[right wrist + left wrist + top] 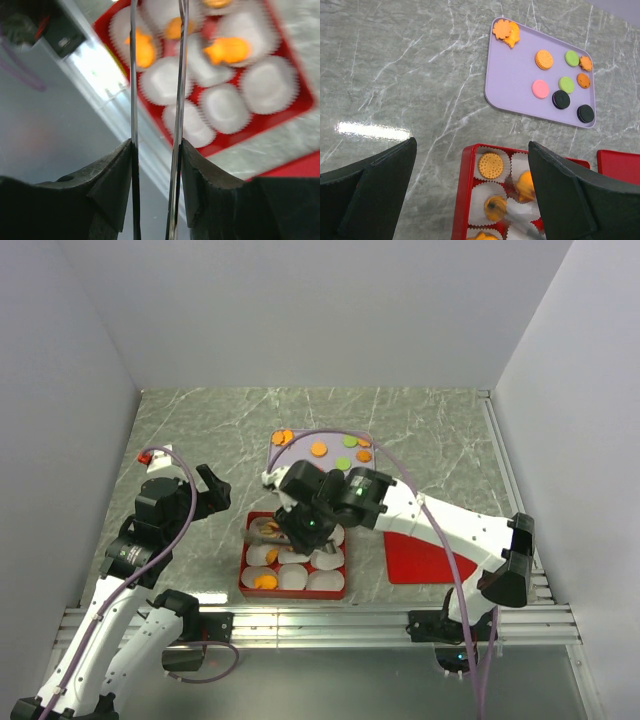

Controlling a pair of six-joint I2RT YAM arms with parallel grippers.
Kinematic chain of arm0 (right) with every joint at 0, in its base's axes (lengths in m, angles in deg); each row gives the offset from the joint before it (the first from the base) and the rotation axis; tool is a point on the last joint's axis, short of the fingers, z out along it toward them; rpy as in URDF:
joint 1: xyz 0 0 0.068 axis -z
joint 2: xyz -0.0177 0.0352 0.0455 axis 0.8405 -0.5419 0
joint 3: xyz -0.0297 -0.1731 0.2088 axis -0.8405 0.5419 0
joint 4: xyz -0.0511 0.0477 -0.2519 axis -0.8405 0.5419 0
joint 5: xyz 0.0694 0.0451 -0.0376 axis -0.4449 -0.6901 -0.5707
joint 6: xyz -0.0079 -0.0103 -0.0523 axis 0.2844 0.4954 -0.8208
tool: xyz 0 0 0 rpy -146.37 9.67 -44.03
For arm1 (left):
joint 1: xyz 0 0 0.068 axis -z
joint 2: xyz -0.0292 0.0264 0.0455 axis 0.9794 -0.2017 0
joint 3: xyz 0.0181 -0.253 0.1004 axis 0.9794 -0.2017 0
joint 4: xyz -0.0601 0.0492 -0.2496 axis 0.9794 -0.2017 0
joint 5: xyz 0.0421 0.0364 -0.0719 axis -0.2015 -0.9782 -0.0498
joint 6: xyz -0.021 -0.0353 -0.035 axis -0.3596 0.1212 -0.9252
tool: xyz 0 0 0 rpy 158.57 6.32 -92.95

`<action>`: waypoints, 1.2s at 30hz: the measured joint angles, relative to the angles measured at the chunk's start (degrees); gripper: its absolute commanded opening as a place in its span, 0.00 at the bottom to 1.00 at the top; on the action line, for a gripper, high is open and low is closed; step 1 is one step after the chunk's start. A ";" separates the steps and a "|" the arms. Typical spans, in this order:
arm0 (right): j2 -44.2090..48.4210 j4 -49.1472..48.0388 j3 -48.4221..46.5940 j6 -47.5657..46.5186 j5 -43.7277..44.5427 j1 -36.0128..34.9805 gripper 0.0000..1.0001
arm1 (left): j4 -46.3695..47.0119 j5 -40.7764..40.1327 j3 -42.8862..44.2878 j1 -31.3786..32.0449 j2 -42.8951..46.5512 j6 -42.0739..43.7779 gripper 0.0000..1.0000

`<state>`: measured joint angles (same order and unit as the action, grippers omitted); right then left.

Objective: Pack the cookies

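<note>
The right wrist view shows the right jaws pinching thin metal tongs (133,90), above the red box (272,121) of paper cups (270,85). The left wrist view shows the left jaws spread wide, cookies (544,59) ahead on a purple tray (512,85), others in cups between them.

The worktop (395,75) shines like stone. The glossy red box (460,200) has crinkly paper cups (519,161). The right tool (156,150) has tongs (133,75) of shiny metal.

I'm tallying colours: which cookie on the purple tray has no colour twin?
The pink cookie, just left of the lower green cookie; green, black and orange all repeat.
</note>
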<state>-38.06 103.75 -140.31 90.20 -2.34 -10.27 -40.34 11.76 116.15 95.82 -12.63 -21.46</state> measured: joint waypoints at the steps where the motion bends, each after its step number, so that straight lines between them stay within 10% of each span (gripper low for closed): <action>1: 0.15 0.02 -0.02 -0.15 0.04 1.40 0.47 | 0.00 0.00 0.00 0.00 0.00 0.00 1.00; 22: -7.82 5.86 -5.27 -1.05 10.05 27.56 0.47 | -0.02 -0.63 0.00 0.00 0.68 -0.09 0.99; 36: -8.90 6.95 -4.68 -1.03 11.89 29.64 0.51 | -0.04 -1.11 0.00 0.00 0.63 -0.09 0.99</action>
<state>-46.96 110.70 -144.98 89.17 9.55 19.37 -40.39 10.64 116.15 95.82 -11.99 -21.55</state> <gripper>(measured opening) 0.493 0.995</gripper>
